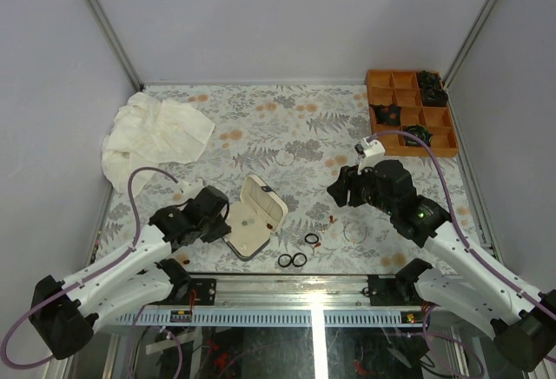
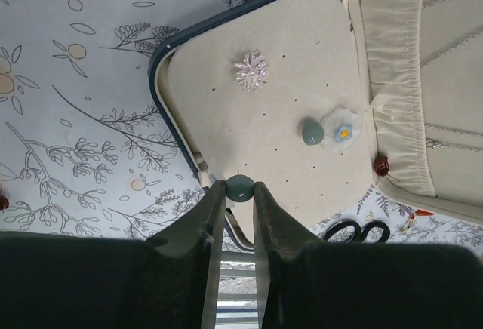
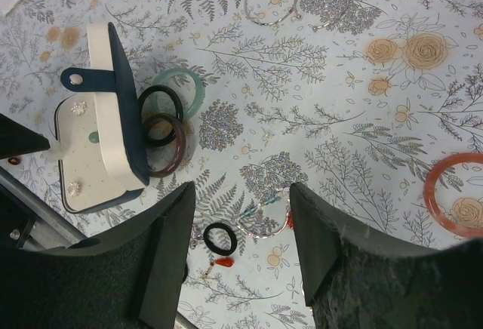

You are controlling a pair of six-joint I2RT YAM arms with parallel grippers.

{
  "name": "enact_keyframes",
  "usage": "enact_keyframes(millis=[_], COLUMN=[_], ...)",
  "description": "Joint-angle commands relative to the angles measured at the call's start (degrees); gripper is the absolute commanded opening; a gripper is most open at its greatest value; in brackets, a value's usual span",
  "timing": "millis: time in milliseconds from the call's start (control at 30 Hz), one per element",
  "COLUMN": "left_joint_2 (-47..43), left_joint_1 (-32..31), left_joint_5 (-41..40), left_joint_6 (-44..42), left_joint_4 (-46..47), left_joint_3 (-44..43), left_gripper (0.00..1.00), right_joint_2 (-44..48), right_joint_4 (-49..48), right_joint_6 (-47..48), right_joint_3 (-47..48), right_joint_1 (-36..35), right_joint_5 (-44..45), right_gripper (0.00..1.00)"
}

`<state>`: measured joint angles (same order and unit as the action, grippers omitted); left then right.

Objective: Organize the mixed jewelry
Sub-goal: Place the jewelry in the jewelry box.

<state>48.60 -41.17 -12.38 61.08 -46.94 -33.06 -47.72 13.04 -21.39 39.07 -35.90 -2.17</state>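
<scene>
The left gripper (image 2: 238, 192) is pinching a small grey-green bead (image 2: 240, 186) between its fingertips, right at the rim of the cream pad (image 2: 226, 133) of the open case (image 1: 261, 207). A silvery snowflake stud (image 2: 252, 70), a second green bead (image 2: 311, 132) and a pale blue flower (image 2: 342, 127) are sitting on that pad. The case is lying open by the near edge of the table (image 1: 261, 109), left of centre.

The right gripper (image 3: 241, 219) is hovering with its fingers partly open, holding nothing. Below it a small black ring (image 3: 208, 237), a clear hoop (image 3: 263, 234) and a red bit (image 3: 223, 263) are lying loose, close together. Two more black rings (image 1: 285, 261) are lying side by side at the near edge.

A green bangle (image 3: 199, 93), a black bangle (image 3: 178, 110) and a dark-red bangle (image 3: 181, 148) are lying just beside the case, overlapping one another. An orange tray (image 1: 408, 145) is sitting in the far right corner.
</scene>
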Motion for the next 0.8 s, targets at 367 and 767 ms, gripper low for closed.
enact_keyframes(millis=[367,767], left_joint_2=[6.9,10.0], left_joint_1=[1.8,3.0], left_joint_5=[0.8,1.8], left_joint_6=[-4.9,-6.6], left_joint_4=[7.5,9.9], left_joint_3=[-3.1,-3.5], left_gripper=[0.0,0.0], right_joint_2=[1.2,1.6], right_joint_4=[-2.0,-2.0], right_joint_6=[0.3,0.3], right_joint_3=[0.2,0.2], right_joint_1=[-0.8,-1.4], right_joint_5=[1.0,1.3], right_gripper=[0.6,0.61])
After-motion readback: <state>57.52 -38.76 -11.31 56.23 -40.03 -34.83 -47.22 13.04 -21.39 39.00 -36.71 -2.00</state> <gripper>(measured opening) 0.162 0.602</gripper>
